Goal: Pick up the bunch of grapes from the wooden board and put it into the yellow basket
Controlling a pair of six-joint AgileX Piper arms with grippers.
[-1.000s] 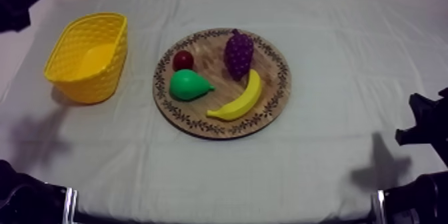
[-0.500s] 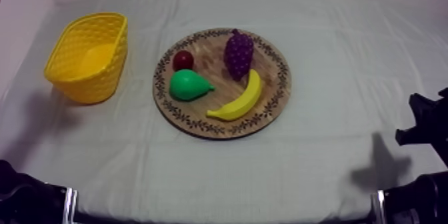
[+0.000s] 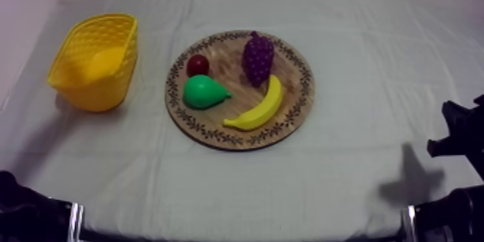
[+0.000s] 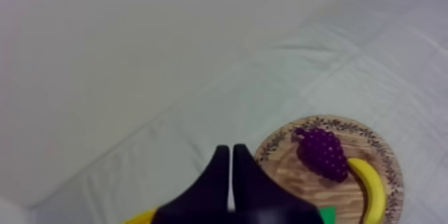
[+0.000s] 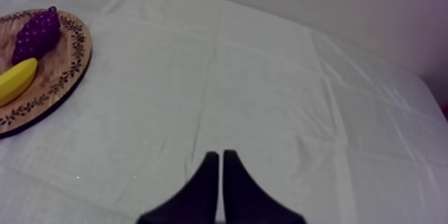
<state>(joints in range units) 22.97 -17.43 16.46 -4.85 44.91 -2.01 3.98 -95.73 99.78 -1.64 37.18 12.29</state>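
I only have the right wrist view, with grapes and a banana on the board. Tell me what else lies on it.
Observer: A green pear and a small red fruit lie on the wooden board, on the side of the bunch of grapes nearer your left arm.
Operator: Now give me the basket's place.
Observer: The yellow basket stands on the cloth beyond the pear's side of the board, apart from the board.

Purple bunch of grapes [image 3: 258, 57] — on wooden board [image 3: 295, 108]
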